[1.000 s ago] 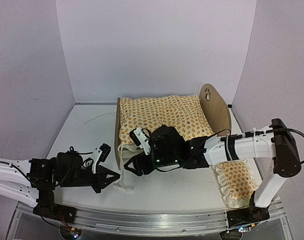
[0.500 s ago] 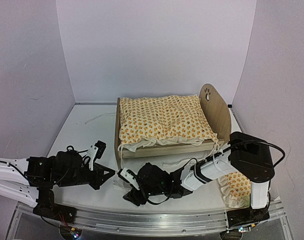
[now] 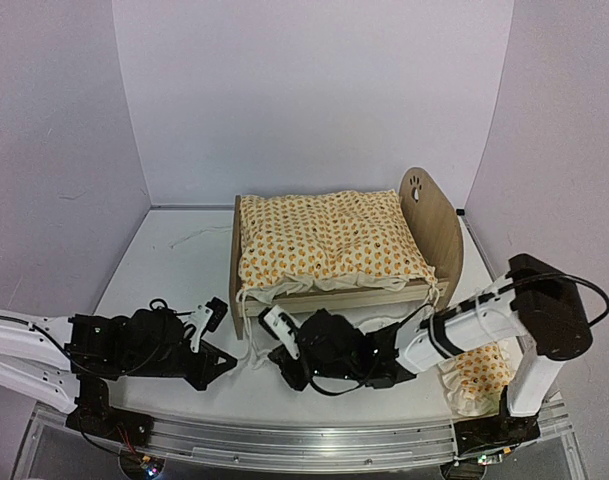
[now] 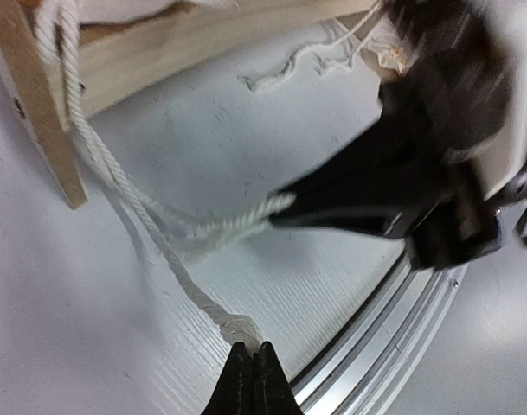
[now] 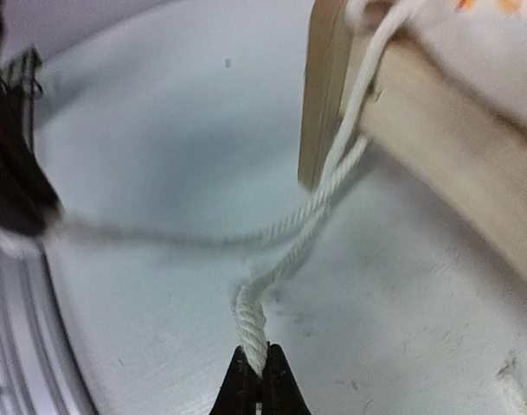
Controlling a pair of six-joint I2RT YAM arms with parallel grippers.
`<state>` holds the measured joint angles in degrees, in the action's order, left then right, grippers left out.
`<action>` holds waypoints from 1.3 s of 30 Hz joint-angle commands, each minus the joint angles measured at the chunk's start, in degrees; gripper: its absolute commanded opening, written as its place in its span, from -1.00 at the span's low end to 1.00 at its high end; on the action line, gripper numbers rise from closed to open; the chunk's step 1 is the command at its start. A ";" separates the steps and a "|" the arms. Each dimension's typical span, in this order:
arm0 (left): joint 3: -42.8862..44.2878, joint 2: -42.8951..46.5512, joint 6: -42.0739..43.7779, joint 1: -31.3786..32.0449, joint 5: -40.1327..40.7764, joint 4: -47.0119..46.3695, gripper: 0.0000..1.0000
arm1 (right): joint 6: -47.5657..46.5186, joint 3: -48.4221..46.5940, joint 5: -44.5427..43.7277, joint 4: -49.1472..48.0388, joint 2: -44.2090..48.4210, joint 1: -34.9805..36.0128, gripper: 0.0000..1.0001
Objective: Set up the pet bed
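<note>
Since half a second ago the right gripper (image 3: 284, 372) has pulled back from the front edge of the table (image 3: 164, 270) toward the bed, and its arm's upper joint has swung out to the right. The left gripper (image 3: 227, 362) has slid a little toward it, so the two tips now lie near each other without touching. The left gripper's fingers are pressed together on the frayed end of a white cord (image 4: 185, 277), which runs away from them up to the wooden foot-end board (image 5: 324, 95). A metal rail (image 4: 393, 303) passes just to their right. The right gripper's fingers are likewise closed on a second cord (image 5: 253, 328), which rises ahead of them to the same board and crosses the first on the way. The pet bed (image 3: 439, 240) stands just beyond both grippers, up and to the right of the left one and directly past the right one, in the same spot as before. An orange-patterned quilt (image 3: 329, 240) is spread over it. A matching pillow (image 3: 481, 372) lies to the right of the right gripper, partly hidden by the arm. The only marking to be made out is a paw-print cutout (image 3: 415, 184) in the bed's far end board.
</note>
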<state>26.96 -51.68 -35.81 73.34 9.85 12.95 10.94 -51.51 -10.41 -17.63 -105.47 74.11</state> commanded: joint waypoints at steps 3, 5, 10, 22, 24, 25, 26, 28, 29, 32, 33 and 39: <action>-1.86 -5.26 -0.43 0.13 -7.51 -14.53 -1.00 | 9.30 -1.90 13.07 -3.29 8.15 -8.46 -1.00; -1.53 -5.82 -0.31 0.09 -7.71 -15.95 -0.85 | 9.62 -2.07 15.62 -2.89 9.36 -9.40 -1.00; 0.13 -5.93 -0.46 0.05 -8.65 -15.99 -0.16 | 8.07 0.22 25.85 -1.63 14.51 -9.53 -1.00; -1.13 -6.37 -32.36 -10.28 3.52 -19.01 0.09 | 9.35 4.92 29.62 -1.95 17.05 -9.59 -1.00; -2.68 -6.85 -36.72 -10.24 6.97 -23.11 -0.10 | 8.94 5.24 29.30 -2.35 16.88 -9.59 -1.00; -2.64 -7.41 -37.01 -10.24 8.19 -24.73 -0.15 | 8.80 5.46 29.24 -2.67 16.88 -9.59 -1.00; -1.57 -8.32 -36.49 -10.11 9.33 -25.16 -0.24 | 8.69 5.64 29.41 -2.98 16.93 -9.55 -1.00; 1.61 -12.13 -33.73 -9.68 10.14 -25.22 -0.39 | 8.47 5.86 29.76 -3.31 17.00 -9.59 -1.00; 2.42 -13.50 -34.45 -9.06 11.13 -25.35 -0.45 | 8.32 6.03 30.04 -3.56 17.17 -9.59 -1.00; 2.71 -17.65 -38.23 -7.39 15.94 -26.85 -0.57 | 8.30 6.73 30.88 -4.82 17.90 -9.55 -1.00; 3.05 -18.89 -38.84 -7.06 17.32 -26.96 -0.57 | 8.23 6.84 31.27 -5.13 18.05 -9.59 -1.00; 5.73 -24.28 -42.15 -5.21 25.46 -27.46 -0.52 | 7.70 7.55 32.46 -6.64 18.19 -9.59 -1.00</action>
<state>28.67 -73.87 -74.17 67.46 27.44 -11.07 19.38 -44.05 20.25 -19.66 -90.30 64.53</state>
